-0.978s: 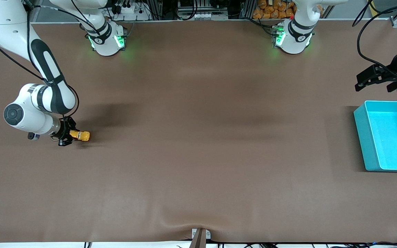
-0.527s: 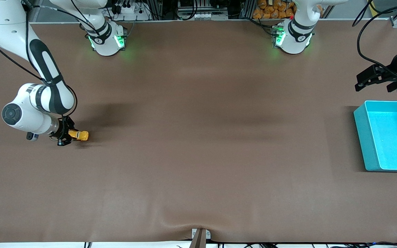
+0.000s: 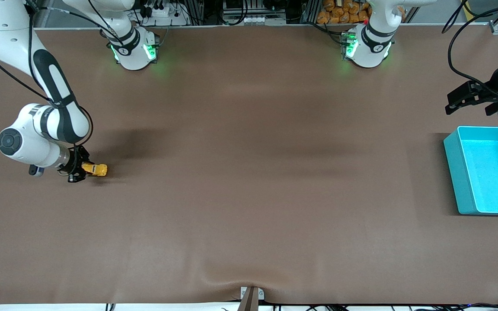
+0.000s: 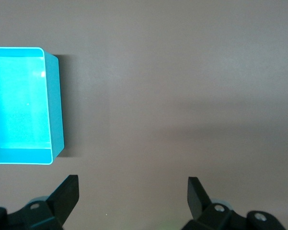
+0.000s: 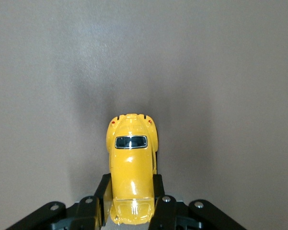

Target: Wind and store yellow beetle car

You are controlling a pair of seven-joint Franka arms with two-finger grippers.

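My right gripper [image 3: 85, 169] is clamped on the car [image 3: 95, 169], one finger each side of the body, at the right arm's end of the table [image 3: 249, 194]. In the right wrist view the car [image 5: 131, 167] sits straight between the fingers [image 5: 98, 194], roof up, and sticks out past the tips. It looks down at table level w/ wheels on or just above the mat; can't tell which from these views.

Left gripper [image 3: 469, 97] waits w/ jaws wide apart, nothing in them, up by the bin [image 3: 456, 172] at the left arm's end. Left wrist view shows the bin [image 4: 55, 105] w/ nothing in it I can see.

Step in hand, I'd say: the winding, i.e. drag the car backward on the mat so the pull-back spring loads. To do it well:
- Press down enough that the wheels bite & roll, not skid. Mat looks soft, so grip should be OK.
- Pull dead straight along the car's length; any yaw & it'll twist in my fingers.
- Keep the squeeze firm; the body is rounded & glossy, likely to slip out fwd.
- Don't let go on the mat once wound, or it'll shoot off.

Bin is well apart from the car, whole table between, so storing prob needs a long carry or a pass to the left arm.
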